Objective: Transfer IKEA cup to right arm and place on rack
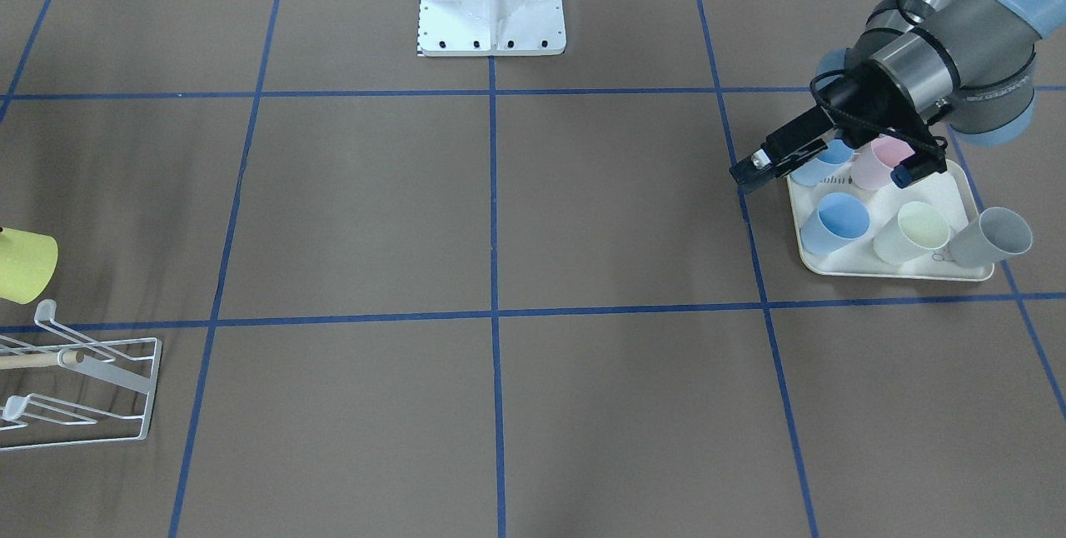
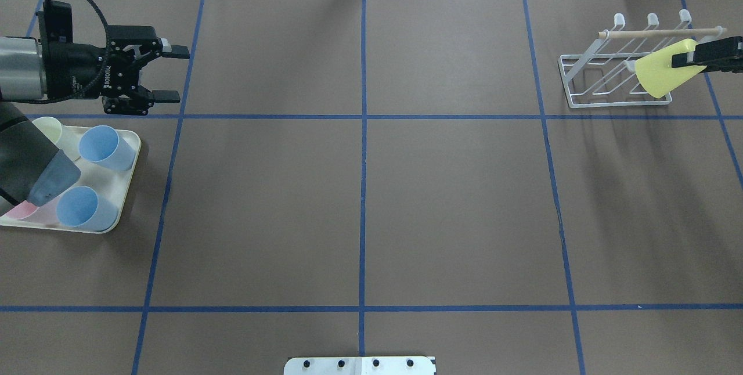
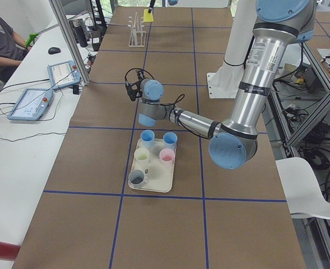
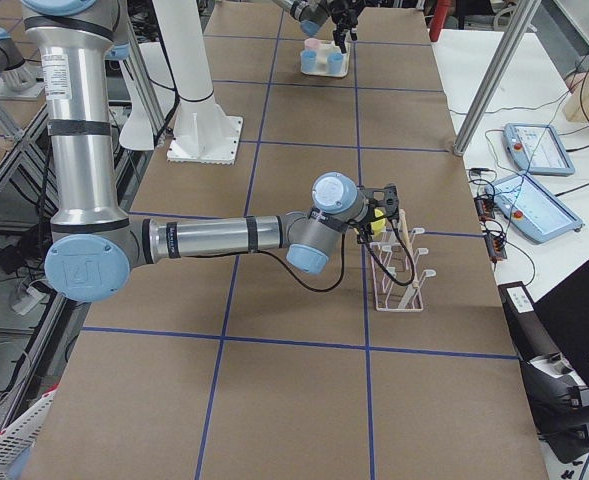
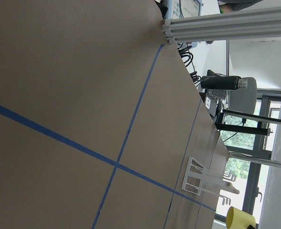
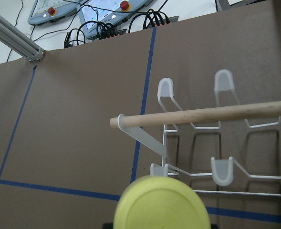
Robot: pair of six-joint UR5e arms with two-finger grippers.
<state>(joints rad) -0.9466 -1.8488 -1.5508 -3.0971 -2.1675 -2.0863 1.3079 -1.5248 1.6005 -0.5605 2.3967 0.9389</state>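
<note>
Fingers of the right gripper point(image 2: 682, 60) are closed on the IKEA cup point(image 2: 656, 76), pinching its narrower end. The cup is a plain lime-yellow tumbler, matte and opaque, with no handle or print in sight. It tapers and grows wider away from the fingers. It is held tilted partly over, mouth down, in the air at the rack point(image 6: 145, 138). It is off the prongs, on the side of the rack nearer the robot's base and at the end where the wooden dowel point(image 6: 202, 114) stops. In the right wrist view it shows as a smooth closed yellow round at the bottom edge, below the dowel's end and in front of the white bracket that carries it. Whether it brushes the wire there I cannot tell.

The rack is thin white wire with rounded, upturned prongs in rows, and it stands on the brown counter point(image 2: 453, 206) marked with blue tape lines.

Well apart from the rack, at the counter's opposite end, the left gripper point(image 2: 177, 74) hangs with its fingers spread wide and nothing between them. Beside it, equally far from the rack, a cream tray point(image 2: 127, 180) holds pastel cups point(image 1: 837, 217): two blue, one pink, one pale yellow and one grey.
</note>
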